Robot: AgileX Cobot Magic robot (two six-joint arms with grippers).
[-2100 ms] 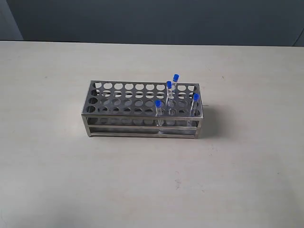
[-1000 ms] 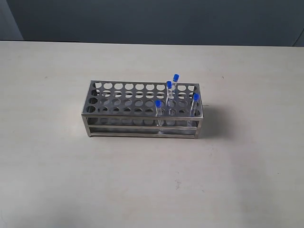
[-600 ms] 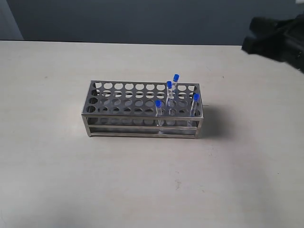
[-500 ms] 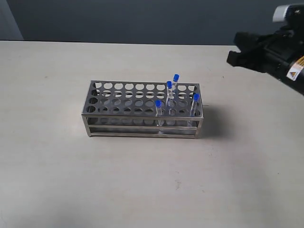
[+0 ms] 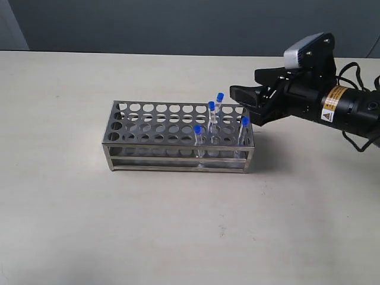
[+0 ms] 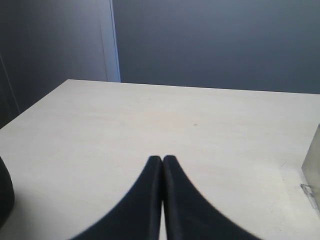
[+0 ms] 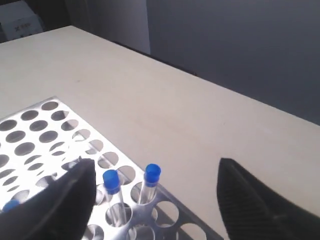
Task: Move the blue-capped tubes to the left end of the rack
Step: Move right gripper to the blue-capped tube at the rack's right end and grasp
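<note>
Now, step in hand: the approach for a first pick. All four blue-capped tubes (image 5: pixel 211 113) stand at the 3 o'clock end of the rack (image 5: pixel 148 122), and none is at the 9 o'clock end yet.
Near tabletop (image 5: pixel 178 225): bare toward 6 o'clock, with wide open room that this move hardly needs.
Rack: its long side runs from 9 to 3 o'clock. Every hole in the 9 o'clock half is empty, so there are many free places to set a tube down.
Tubes: the front tube (image 5: pixel 198 132) is in the near row. The corner tube (image 5: pixel 244 124) is at the 3 o'clock end. The back pair (image 5: pixel 220 101) stands close together farther back.
Right gripper (image 5: pixel 243 105): spread wide and empty, hovering just off the rack's 2 o'clock corner. In the right wrist view its jaws flank the back pair and touch neither tube.
Left gripper (image 6: pixel 162 162): pressed together with nothing between, over bare tabletop. It is not seen in the exterior view.
Next move: probably centre on one cap, come down, close below it, and lift straight up until the tube clears the top plate. Only then should it travel toward 9 o'clock.
Risk: the back pair stands tight, so wide jaws could knock the neighbouring tube.
Far edge: the tabletop ends at 12 o'clock against a dark wall (image 5: pixel 178 24), well apart from the rack.
</note>
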